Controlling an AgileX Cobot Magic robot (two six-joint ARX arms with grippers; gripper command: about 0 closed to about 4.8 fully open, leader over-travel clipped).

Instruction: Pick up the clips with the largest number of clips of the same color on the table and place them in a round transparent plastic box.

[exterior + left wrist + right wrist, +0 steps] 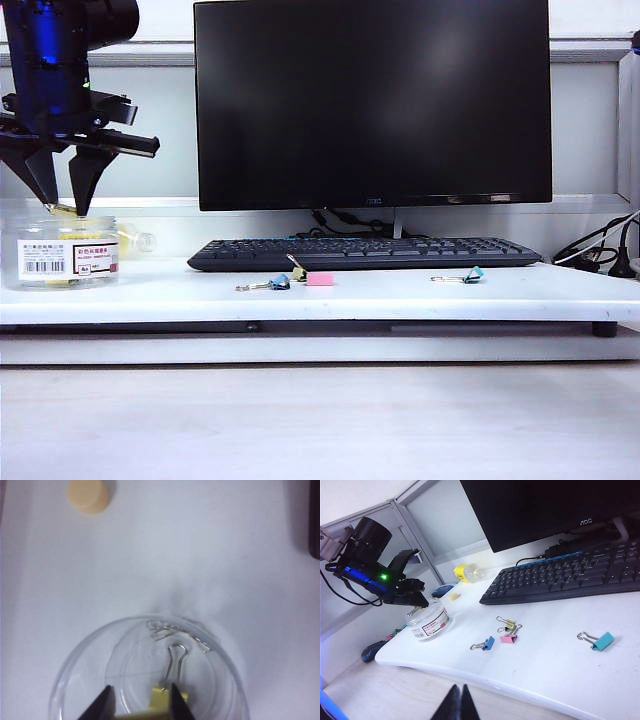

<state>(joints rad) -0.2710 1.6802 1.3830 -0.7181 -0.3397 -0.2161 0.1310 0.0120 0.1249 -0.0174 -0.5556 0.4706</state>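
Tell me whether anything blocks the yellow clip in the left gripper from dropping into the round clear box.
Nothing visible does. The left gripper holds the yellow clip right over the lidless round clear box; only other clips lie inside.

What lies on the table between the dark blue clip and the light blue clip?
Between the dark blue clip and the light blue clip lie a yellow clip and a pink clip, clearest in the right wrist view.

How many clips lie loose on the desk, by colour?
Yellow clip: 1
Pink clip: 1
Dark blue clip: 1
Light blue clip: 1
Total: 4
Left gripper over the jar, one more clip between its jaws; right gripper shut, in front of the desk.
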